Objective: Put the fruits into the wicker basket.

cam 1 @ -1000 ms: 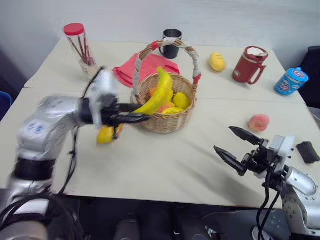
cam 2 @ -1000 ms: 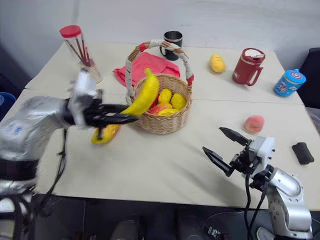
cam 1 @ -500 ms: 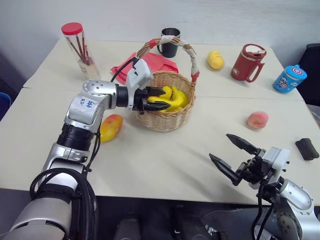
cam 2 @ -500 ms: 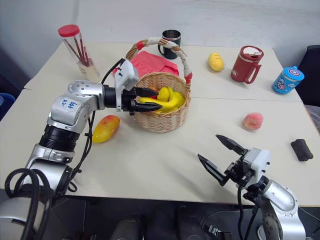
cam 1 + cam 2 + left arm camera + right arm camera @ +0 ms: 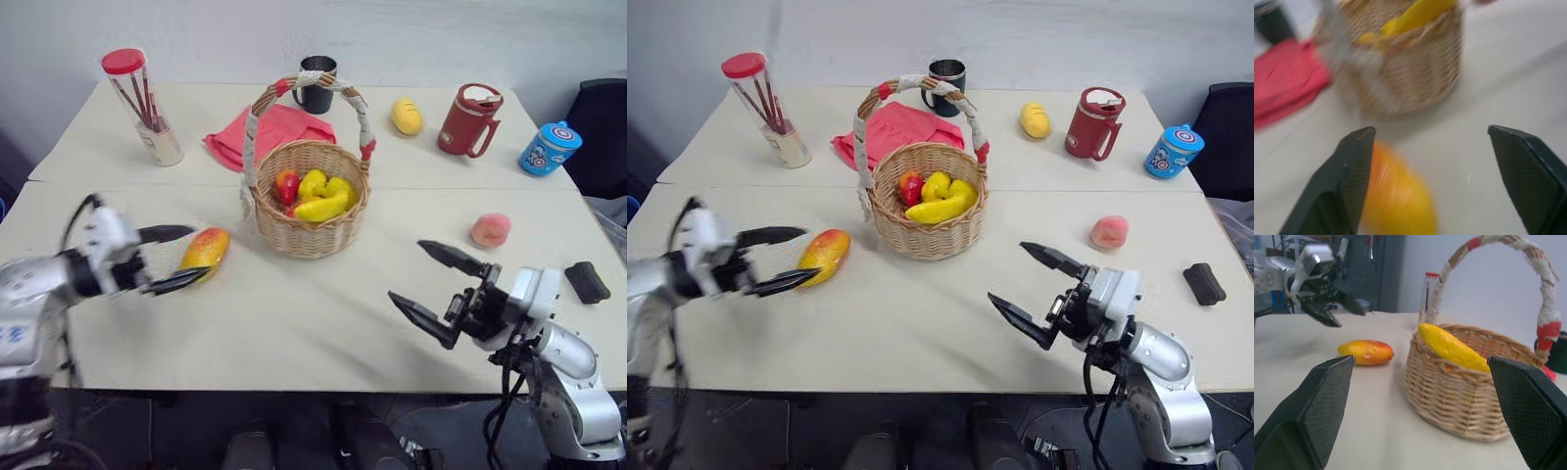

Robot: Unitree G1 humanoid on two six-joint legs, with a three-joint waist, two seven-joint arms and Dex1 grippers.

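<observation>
A round wicker basket [image 5: 310, 211] with a tall arched handle stands near the middle of a pale table [image 5: 323, 313]. Inside it lie a banana [image 5: 315, 208], a small red fruit [image 5: 286, 183] and small yellow fruits [image 5: 313, 183].

Three fruits are not yet in. A yellow-to-red mango [image 5: 205, 251] lies on the table just left of the basket. A pink peach [image 5: 491, 230] sits well to the basket's right. A small yellow fruit [image 5: 406, 116] rests near the far edge, beside a red lidded mug [image 5: 463, 120]. So the job looks roughly half done.

The left gripper [image 5: 174, 259] hovers next to the mango with its two black fingers spread wide and holding nothing; one finger tip is close to the fruit. The right gripper [image 5: 441, 286] hangs over the near right part of the table, fingers also wide apart and empty, pointing toward the basket.

A red folded cloth [image 5: 265, 132], a dark cup [image 5: 315, 86], a clear jar of sticks [image 5: 142, 106] and a blue can [image 5: 547, 149] also stand along the far side.
</observation>
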